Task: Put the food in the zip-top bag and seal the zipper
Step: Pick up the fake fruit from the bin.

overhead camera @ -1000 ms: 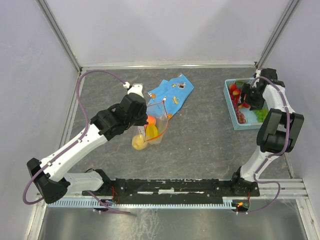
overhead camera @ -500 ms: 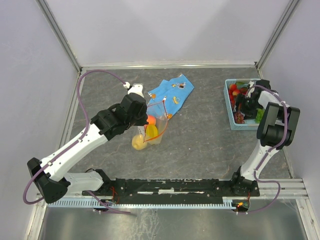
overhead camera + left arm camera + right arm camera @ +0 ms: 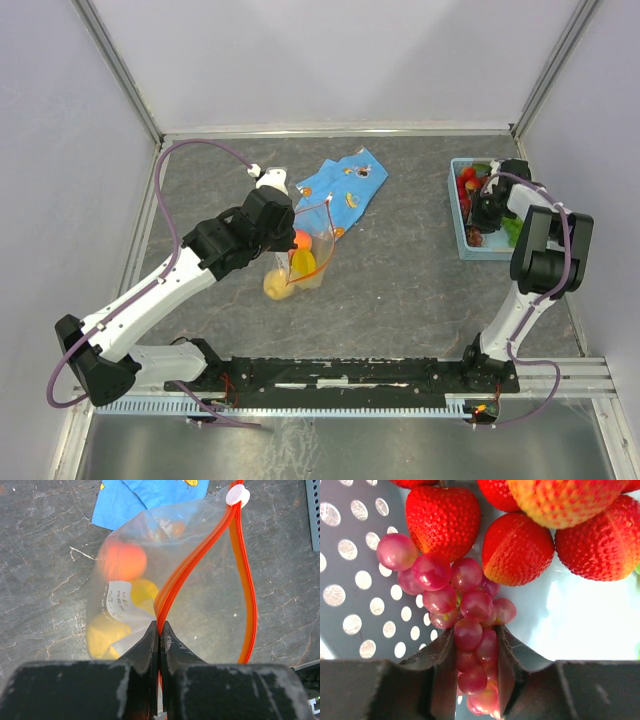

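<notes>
We're looking down at a dark grey counter (image 3: 400, 290) with pale cracks veining across it, kinda like slate. Plain pale walls (image 3: 330, 60) are boxing it in on three sides, and silvery metal posts (image 3: 118, 68) are running up both back corners. A metal strip (image 3: 330, 129) is edging the far side, and a brushed metal sheet (image 3: 330, 450) is sitting along the near edge. Light is falling soft and even.

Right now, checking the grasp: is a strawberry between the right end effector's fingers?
No, the right end effector straddles the purple grapes; the strawberries lie beyond its fingertips.
</notes>
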`<action>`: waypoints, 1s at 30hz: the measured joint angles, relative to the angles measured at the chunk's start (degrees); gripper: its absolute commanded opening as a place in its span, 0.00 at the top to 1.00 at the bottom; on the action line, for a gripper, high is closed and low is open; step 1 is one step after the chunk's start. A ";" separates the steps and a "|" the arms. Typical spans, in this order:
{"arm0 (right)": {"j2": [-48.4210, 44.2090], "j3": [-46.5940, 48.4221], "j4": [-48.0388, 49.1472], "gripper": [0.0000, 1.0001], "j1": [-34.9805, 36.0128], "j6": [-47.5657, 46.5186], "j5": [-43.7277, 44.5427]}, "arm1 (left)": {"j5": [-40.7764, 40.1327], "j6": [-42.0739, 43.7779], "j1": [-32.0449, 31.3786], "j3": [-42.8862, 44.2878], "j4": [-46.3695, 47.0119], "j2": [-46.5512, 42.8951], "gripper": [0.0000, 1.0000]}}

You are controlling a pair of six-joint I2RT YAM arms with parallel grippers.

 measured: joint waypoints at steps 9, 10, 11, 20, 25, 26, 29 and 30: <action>-5.75 -1.86 -1.62 0.87 0.42 1.84 1.11 | -0.13 0.00 0.00 0.00 0.00 -0.17 0.97; -6.75 -1.86 -1.88 0.88 0.48 2.05 1.11 | -0.13 0.00 0.00 0.00 -0.02 -0.22 0.97; -7.98 -1.88 -2.19 0.88 0.48 2.32 1.20 | -0.15 -0.02 0.00 0.00 -0.02 -0.24 0.97; -17.27 -1.88 -4.79 0.93 0.50 5.14 1.53 | -0.13 0.00 0.00 0.00 0.00 -0.24 0.97; -21.07 -1.81 -7.52 0.92 1.18 7.39 1.29 | -0.07 0.02 0.00 0.00 0.07 -0.24 0.97; -21.92 -1.66 -8.37 0.92 1.62 7.93 1.27 | -0.07 0.02 0.00 0.00 0.09 -0.24 0.97; -24.13 -0.76 -10.75 0.91 3.76 9.66 0.98 | 0.00 0.07 0.00 0.00 0.42 -0.24 0.97; -25.03 0.00 -11.98 0.91 5.22 10.47 0.81 | 0.04 0.11 0.00 0.00 0.63 -0.24 0.97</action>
